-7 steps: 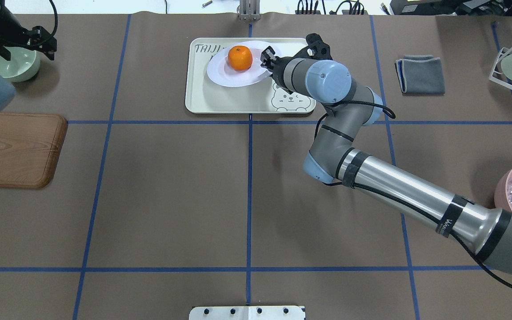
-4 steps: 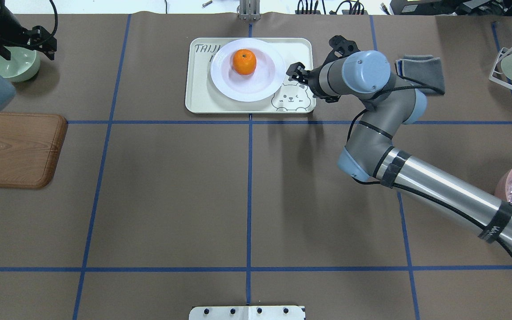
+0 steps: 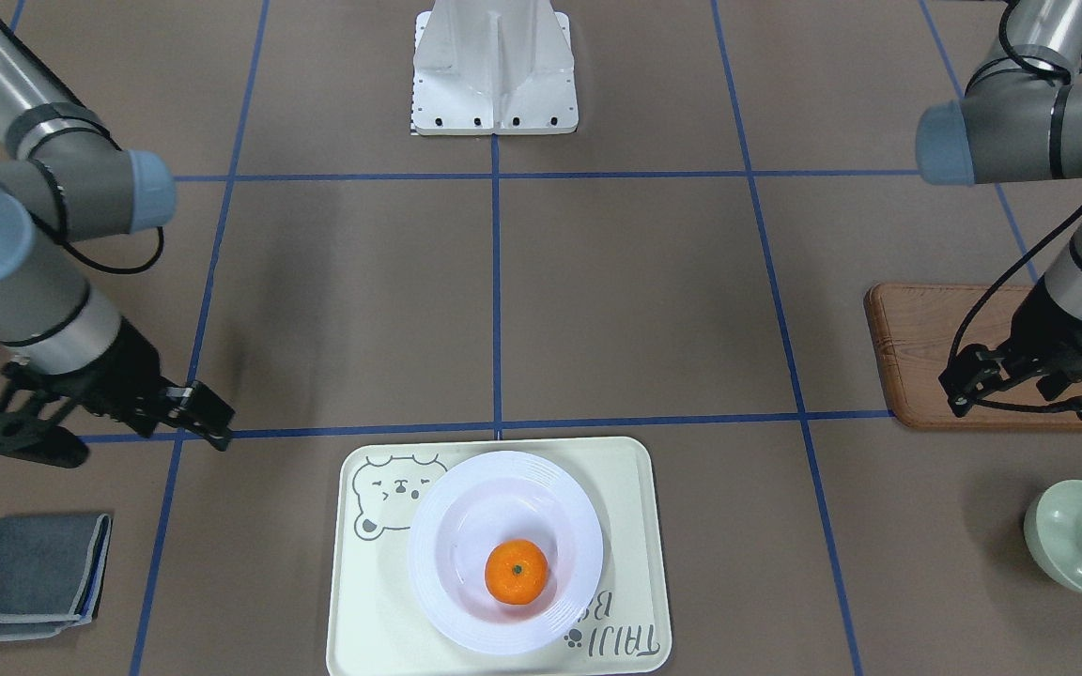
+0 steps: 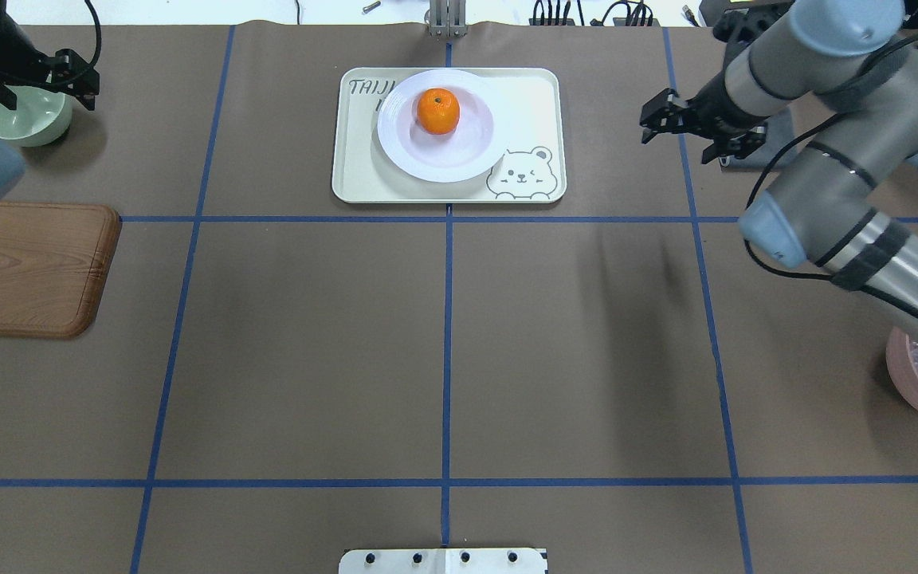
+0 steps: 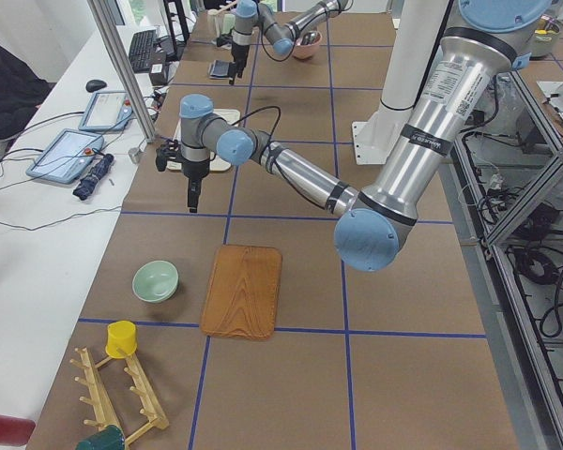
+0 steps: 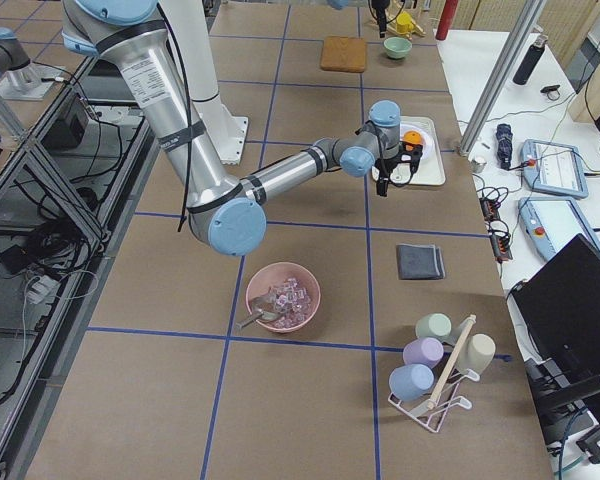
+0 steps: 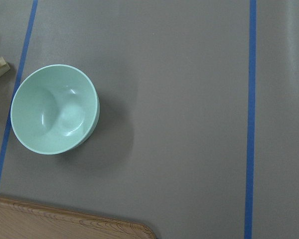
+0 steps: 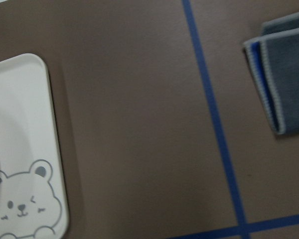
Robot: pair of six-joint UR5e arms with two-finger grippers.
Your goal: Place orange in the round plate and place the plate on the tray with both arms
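Note:
The orange (image 4: 437,111) (image 3: 516,570) lies in the white round plate (image 4: 403,151) (image 3: 438,526). The plate rests flat on the cream tray (image 4: 531,96) (image 3: 363,601) at the table's far middle, next to the bear drawing. My right gripper (image 4: 650,119) (image 3: 212,415) hangs open and empty to the right of the tray, clear of it. The tray's bear corner (image 8: 25,149) shows in the right wrist view. My left gripper (image 4: 91,80) (image 3: 956,391) is open and empty at the far left, over the table beside the green bowl.
A pale green bowl (image 4: 29,119) (image 7: 52,114) and a wooden board (image 4: 21,267) lie on the left. A folded grey cloth (image 3: 34,573) (image 8: 284,79) lies under the right arm. A pink bowl (image 6: 282,297) and a cup rack (image 6: 440,370) stand at the right end.
My right gripper let go of the plate's rim and drew back to the right, off the tray. The plate settled flat with the orange in it. The left arm stayed still.

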